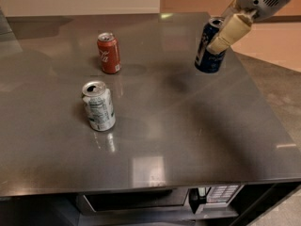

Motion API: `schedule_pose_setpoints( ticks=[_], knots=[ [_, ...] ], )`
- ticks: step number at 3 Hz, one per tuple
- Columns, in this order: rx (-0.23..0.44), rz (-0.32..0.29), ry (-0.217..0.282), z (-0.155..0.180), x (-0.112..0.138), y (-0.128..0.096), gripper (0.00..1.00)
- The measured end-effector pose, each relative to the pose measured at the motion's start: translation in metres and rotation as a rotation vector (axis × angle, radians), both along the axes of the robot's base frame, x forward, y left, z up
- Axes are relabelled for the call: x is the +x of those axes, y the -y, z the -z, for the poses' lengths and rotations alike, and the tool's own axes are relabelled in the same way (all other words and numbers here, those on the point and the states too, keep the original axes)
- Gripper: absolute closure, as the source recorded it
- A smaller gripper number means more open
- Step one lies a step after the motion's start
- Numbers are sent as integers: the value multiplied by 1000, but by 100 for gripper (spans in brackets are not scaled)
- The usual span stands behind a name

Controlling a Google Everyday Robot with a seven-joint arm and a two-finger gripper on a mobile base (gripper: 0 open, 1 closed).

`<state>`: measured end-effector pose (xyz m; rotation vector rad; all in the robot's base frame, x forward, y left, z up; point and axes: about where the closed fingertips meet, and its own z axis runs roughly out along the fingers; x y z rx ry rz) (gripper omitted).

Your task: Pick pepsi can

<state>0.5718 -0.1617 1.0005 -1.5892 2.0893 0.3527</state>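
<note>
Gripper (217, 40) clamps the pepsi can (205, 55) across its upper side, well to the right of the red cola can (109, 53). It seems raised off the table (188, 140), long axis tilted, top leaning toward the wrist; lifting straight up looks right.

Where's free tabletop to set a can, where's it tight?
Free on the table: front strip and the stretch right of the white can. Also between the red can and the pincer, shut on the pepsi can at back right. Tightest: left, between those two cans.
</note>
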Motion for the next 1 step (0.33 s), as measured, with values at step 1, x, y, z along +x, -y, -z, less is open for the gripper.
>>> schedule_pose_setpoints(
  ticks=[1],
  knots=[
    [8, 5, 16, 0, 6, -3, 100]
  ],
)
